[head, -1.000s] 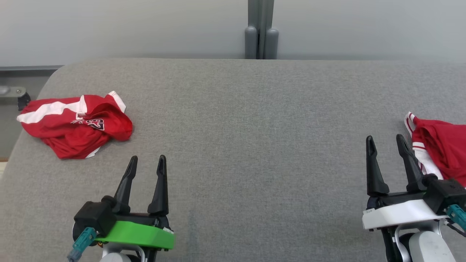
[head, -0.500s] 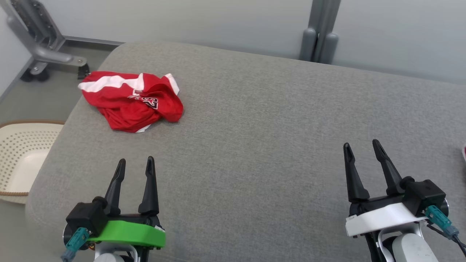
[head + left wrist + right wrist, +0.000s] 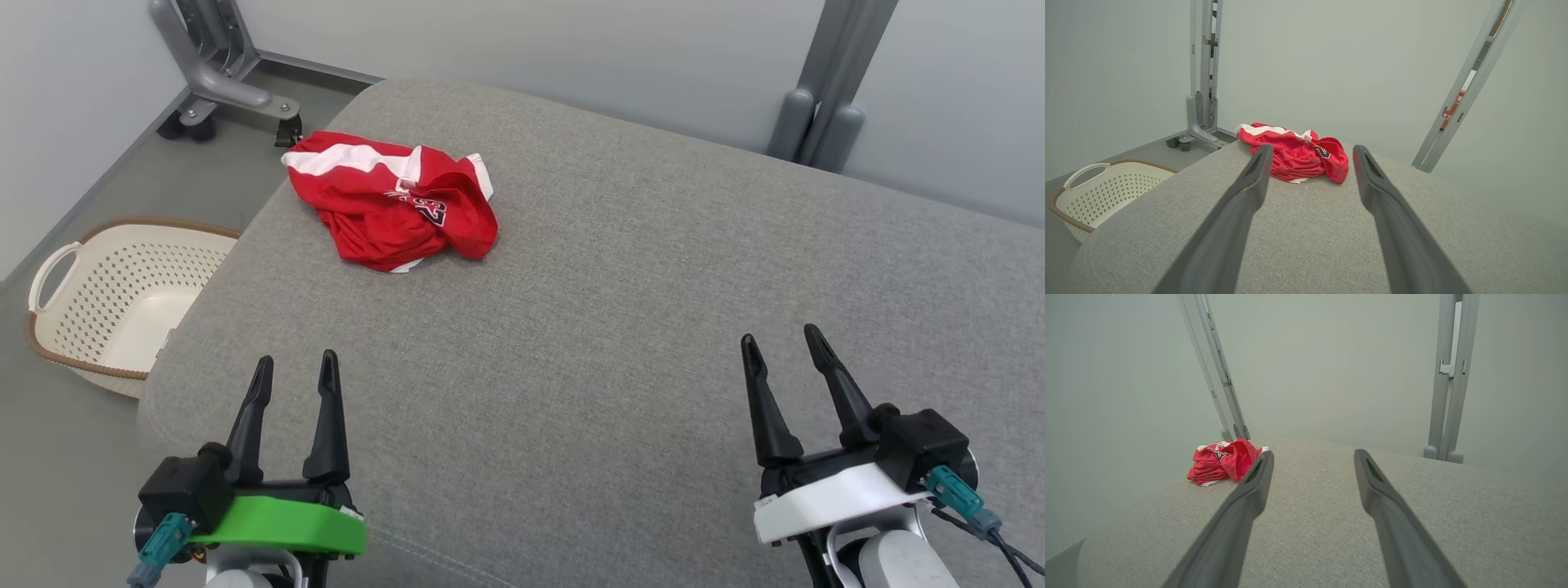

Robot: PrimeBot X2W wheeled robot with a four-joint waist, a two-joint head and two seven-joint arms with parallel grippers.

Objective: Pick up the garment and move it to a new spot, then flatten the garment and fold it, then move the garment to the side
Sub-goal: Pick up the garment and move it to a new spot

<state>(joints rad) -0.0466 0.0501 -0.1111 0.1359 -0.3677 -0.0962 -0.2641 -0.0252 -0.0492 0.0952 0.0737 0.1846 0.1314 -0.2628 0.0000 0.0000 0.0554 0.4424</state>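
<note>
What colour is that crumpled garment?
The crumpled garment is red with white bands; clearest in head view.

Matt woven grey cloth surface point(image 3: 620, 327); silky red garment point(image 3: 392, 204); perforated plastic basket point(image 3: 114, 286)

A cream perforated basket point(image 3: 114, 278), brown-rimmed, sits on the floor point(image 3: 49, 457) beside the grey fabric bench point(image 3: 612, 343); a grey metal post point(image 3: 823, 90) rises behind.
</note>
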